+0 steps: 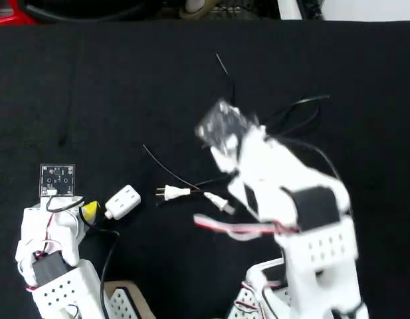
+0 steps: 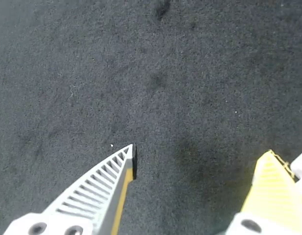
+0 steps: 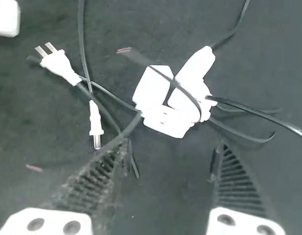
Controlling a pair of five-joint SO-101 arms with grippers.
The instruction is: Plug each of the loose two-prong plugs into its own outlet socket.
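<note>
In the right wrist view, my right gripper (image 3: 170,149) is open well above the table, with a white socket block (image 3: 158,110) ahead of it. A white plug (image 3: 195,73) rests against that block under black cords; whether it is seated I cannot tell. To the left of it lie two loose plugs: a two-prong plug (image 3: 55,61) and a slimmer plug (image 3: 94,125). From above, these plugs (image 1: 173,193) (image 1: 218,201) lie mid-table, left of the right arm (image 1: 291,193). Another white socket block (image 1: 123,201) sits by my left gripper's yellow finger (image 1: 90,211). The left gripper (image 2: 199,152) is open over bare cloth.
Thin black cords (image 1: 168,169) trail across the black cloth (image 1: 92,100) around the plugs and behind the right arm. A red and white wire bundle (image 1: 231,227) hangs off that arm. The table's far edge (image 1: 191,20) runs along the back.
</note>
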